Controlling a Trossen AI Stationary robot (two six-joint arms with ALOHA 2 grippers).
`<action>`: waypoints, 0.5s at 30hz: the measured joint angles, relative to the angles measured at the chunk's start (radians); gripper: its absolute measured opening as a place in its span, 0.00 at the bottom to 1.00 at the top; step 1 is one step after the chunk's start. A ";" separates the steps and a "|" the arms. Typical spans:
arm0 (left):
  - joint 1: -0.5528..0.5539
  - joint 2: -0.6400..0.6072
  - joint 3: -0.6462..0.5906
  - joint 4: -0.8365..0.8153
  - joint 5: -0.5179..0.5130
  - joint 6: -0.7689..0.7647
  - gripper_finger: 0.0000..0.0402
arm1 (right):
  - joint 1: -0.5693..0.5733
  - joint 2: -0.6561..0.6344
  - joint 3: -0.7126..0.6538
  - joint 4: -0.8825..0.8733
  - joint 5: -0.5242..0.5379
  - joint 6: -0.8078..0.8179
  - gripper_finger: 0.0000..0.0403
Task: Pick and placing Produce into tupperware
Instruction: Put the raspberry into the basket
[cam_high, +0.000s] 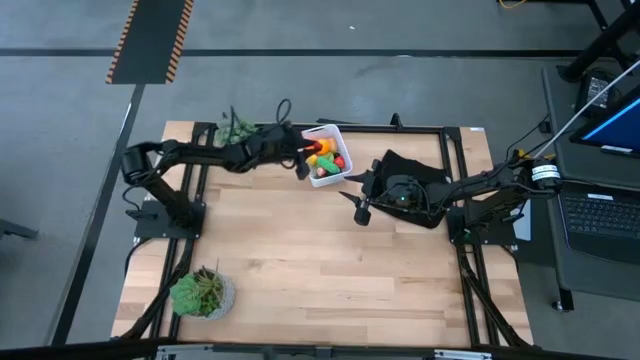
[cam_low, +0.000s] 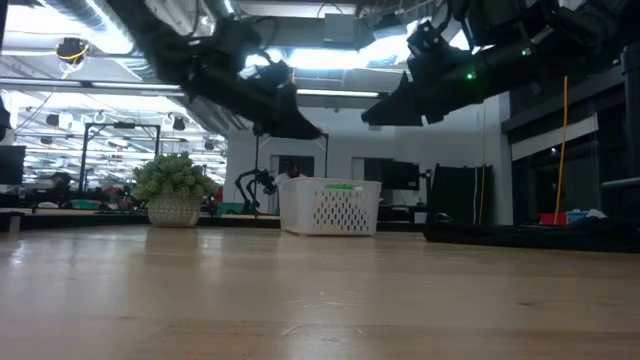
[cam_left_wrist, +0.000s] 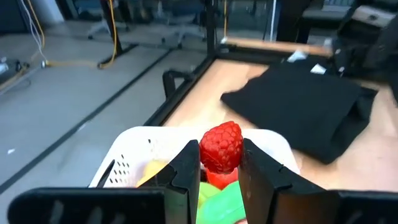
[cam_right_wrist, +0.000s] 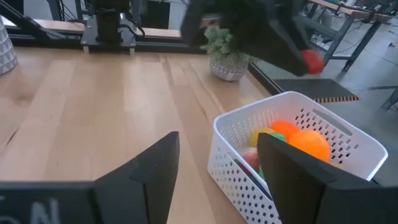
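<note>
The white tupperware (cam_high: 330, 156) stands at the table's far middle and holds orange, yellow, green and red produce (cam_right_wrist: 298, 140). My left gripper (cam_left_wrist: 221, 155) reaches in from the table's left and is shut on a red toy raspberry (cam_left_wrist: 221, 146). The berry is over the tub's left rim (cam_left_wrist: 149, 137) and also shows in the right wrist view (cam_right_wrist: 311, 60). My right gripper (cam_right_wrist: 217, 171) hovers open just right of the tub (cam_right_wrist: 292, 155), with nothing between its fingers. My left gripper pinches the raspberry by its two sides (cam_left_wrist: 205, 154) between its two fingertips. The fingers come almost level from the table's left, slanting a little down. The berry is lifted clear above the tub, and its top stands out past the fingertips.
A black folded cloth (cam_high: 415, 180) lies right of the tub, under my right arm. One potted plant (cam_high: 237, 130) stands at the far left by the tub, another (cam_high: 203, 293) at the near left corner. Bare wood (cam_high: 320, 270) fills the middle and near side.
</note>
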 joint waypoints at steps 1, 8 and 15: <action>0.005 0.009 0.028 -0.040 0.001 0.005 0.19 | 0.000 0.000 0.000 -0.005 0.000 -0.001 0.54; 0.049 0.014 0.234 -0.453 0.001 0.056 0.19 | -0.002 0.000 0.000 -0.017 0.000 -0.001 0.54; 0.077 0.014 0.373 -0.714 -0.001 0.098 0.19 | -0.018 0.000 0.000 -0.041 0.000 0.004 0.54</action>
